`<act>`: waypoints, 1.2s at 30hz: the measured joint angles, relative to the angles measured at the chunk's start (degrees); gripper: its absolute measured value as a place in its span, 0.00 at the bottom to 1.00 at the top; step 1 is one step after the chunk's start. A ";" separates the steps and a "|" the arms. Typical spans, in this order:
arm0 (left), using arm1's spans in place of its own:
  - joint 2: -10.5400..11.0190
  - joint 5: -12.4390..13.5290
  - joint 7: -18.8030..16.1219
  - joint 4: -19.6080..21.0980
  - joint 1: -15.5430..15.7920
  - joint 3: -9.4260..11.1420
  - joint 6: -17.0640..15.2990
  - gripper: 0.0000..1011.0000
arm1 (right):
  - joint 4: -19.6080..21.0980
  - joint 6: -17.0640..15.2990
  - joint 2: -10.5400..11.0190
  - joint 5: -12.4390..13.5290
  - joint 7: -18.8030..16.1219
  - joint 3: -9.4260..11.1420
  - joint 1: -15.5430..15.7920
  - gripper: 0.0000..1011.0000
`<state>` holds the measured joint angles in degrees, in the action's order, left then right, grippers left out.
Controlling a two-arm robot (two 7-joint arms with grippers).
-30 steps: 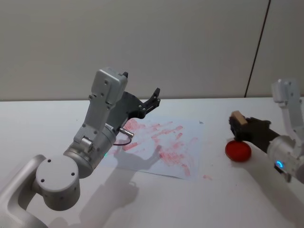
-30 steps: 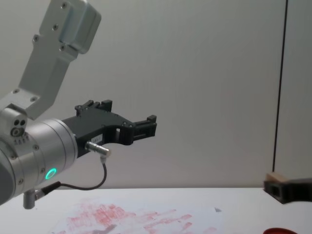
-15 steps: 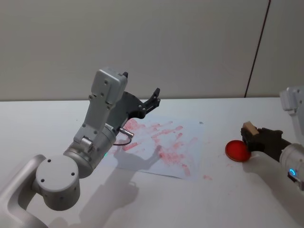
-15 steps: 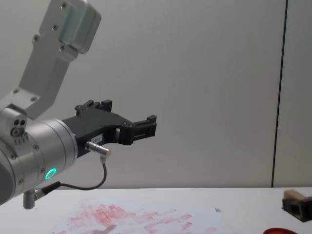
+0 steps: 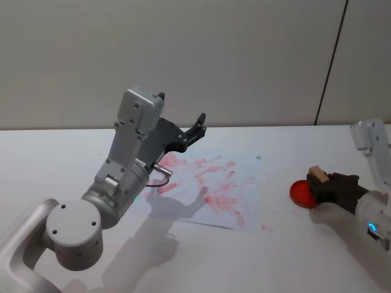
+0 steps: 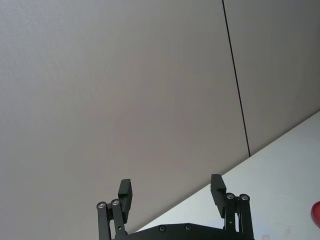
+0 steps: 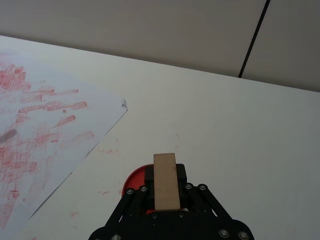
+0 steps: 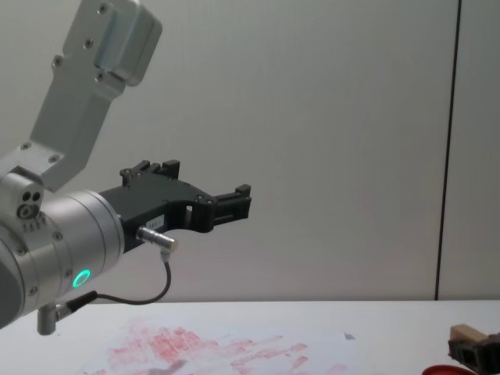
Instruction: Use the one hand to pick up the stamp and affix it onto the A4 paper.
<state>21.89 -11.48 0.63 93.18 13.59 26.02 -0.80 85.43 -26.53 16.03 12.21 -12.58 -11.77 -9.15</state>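
While my right gripper (image 5: 319,184) pinches the stamp (image 5: 316,173), a small tan wood block, its fingers sit lower than a second ago, right over the round red pad (image 5: 303,193). The paper (image 5: 208,189), white and smeared red, lies flat, well apart. My left gripper (image 5: 198,125) hangs above it, fingers spread. The worktop (image 5: 275,256) is white, the wall plain grey.

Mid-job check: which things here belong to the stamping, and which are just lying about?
In the job:
- stamp, held in the right claw
- A4 paper, already marked red
- red ink pad, under the stamp

Not in the job:
- left claw, open, raised over the paper
- table
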 joint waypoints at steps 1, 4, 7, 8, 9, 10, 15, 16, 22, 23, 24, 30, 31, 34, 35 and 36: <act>0.00 0.00 0.00 0.00 0.00 0.00 0.00 0.99 | -0.12 0.04 -0.03 -0.13 -0.03 -0.05 -0.04 0.22; 0.00 0.00 0.00 0.00 0.00 0.00 0.00 0.99 | -0.52 0.19 -0.14 -0.59 -0.14 -0.20 -0.18 0.22; 0.00 0.00 0.00 0.00 0.00 0.00 0.00 0.99 | -0.85 0.32 -0.21 -0.94 -0.24 -0.34 -0.27 0.22; 0.00 0.00 0.00 0.00 0.00 0.00 0.00 0.99 | -0.90 0.35 -0.23 -1.00 -0.26 -0.36 -0.29 0.22; 0.00 0.00 0.00 0.00 0.00 0.00 0.00 0.99 | -0.97 0.39 -0.25 -1.08 -0.28 -0.39 -0.33 0.22; 0.00 0.00 0.00 0.00 0.00 0.00 0.00 0.99 | -1.07 0.44 -0.28 -1.19 -0.32 -0.43 -0.37 0.24; 0.00 0.00 0.00 0.00 0.00 0.00 0.00 0.99 | -1.39 0.58 -0.37 -1.52 -0.43 -0.57 -0.47 0.39; 0.00 0.00 0.00 0.00 0.00 0.00 0.00 0.99 | -1.39 0.58 -0.37 -1.52 -0.43 -0.57 -0.47 0.44; 0.00 0.00 0.00 0.00 0.00 0.00 0.00 0.99 | -1.62 0.66 -0.42 -1.75 -0.48 -0.66 -0.55 0.62; 0.00 0.00 0.00 0.00 0.00 0.00 0.00 0.99 | -1.66 0.67 -0.43 -1.80 -0.49 -0.68 -0.56 0.66; 0.00 0.00 0.00 0.00 0.00 0.00 0.00 0.99 | -1.68 0.68 -0.43 -1.82 -0.50 -0.68 -0.56 0.68; 0.00 0.00 0.00 0.00 0.00 0.00 0.00 0.99 | -1.79 0.72 -0.47 -1.92 -0.53 -0.73 -0.59 0.86; 0.00 0.00 0.00 0.00 0.00 0.00 0.00 0.99 | -1.80 0.72 -0.47 -1.93 -0.54 -0.73 -0.60 0.88; 0.00 0.00 0.00 0.00 0.00 0.00 0.00 0.99 | -1.83 0.74 -0.49 -1.98 -0.56 -0.75 -0.61 0.96; 0.00 0.00 0.00 0.00 0.00 0.00 0.00 0.99 | -1.85 0.75 -0.50 -1.99 -0.57 -0.76 -0.62 0.97; 0.00 0.00 0.00 0.00 0.00 0.00 0.00 0.99 | -1.85 0.76 -0.50 -2.00 -0.58 -0.76 -0.62 0.99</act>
<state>21.89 -11.48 0.63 93.18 13.59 26.03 -0.80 83.58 -25.77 15.53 10.21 -13.16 -12.54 -9.77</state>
